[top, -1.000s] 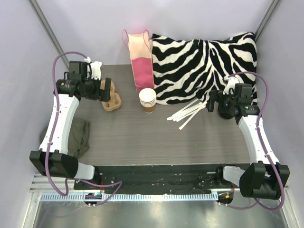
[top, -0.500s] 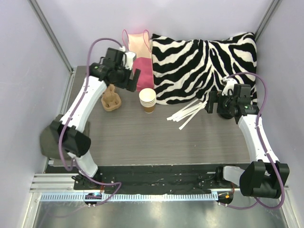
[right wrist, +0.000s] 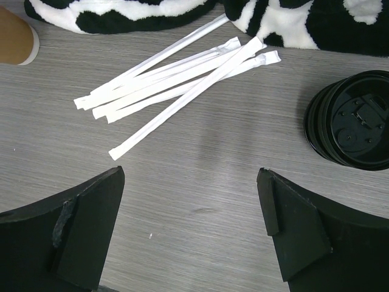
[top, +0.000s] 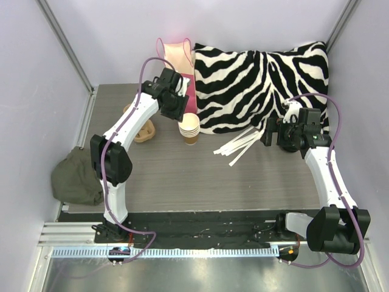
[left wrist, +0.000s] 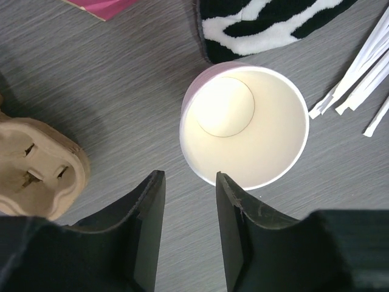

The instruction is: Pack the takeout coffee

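Observation:
The takeout coffee cups (top: 189, 128) stand nested in one stack in front of the pink paper bag (top: 180, 73). Cream-white cups sit on top and a kraft-brown one (right wrist: 15, 36) at the bottom. In the left wrist view I look straight down into the top cup (left wrist: 243, 125). My left gripper (top: 176, 109) hovers just left of the stack, and its narrowed jaws (left wrist: 188, 176) show only table between them. One fingertip (left wrist: 228, 182) overlaps the cup's near rim. My right gripper (right wrist: 191, 176) hangs wide open over bare table at the right.
A tan pulp carrier (top: 143, 129) lies left of the cups. A zebra pillow (top: 261, 79) fills the back right. Wrapped straws (right wrist: 176, 85) lie before it, with stacked black lids (right wrist: 355, 121) to their right. A green cloth (top: 76, 179) lies at the table's left edge.
My left arm has swung right from the carrier to the cup stack, and its jaws have narrowed. The right arm has stayed still.

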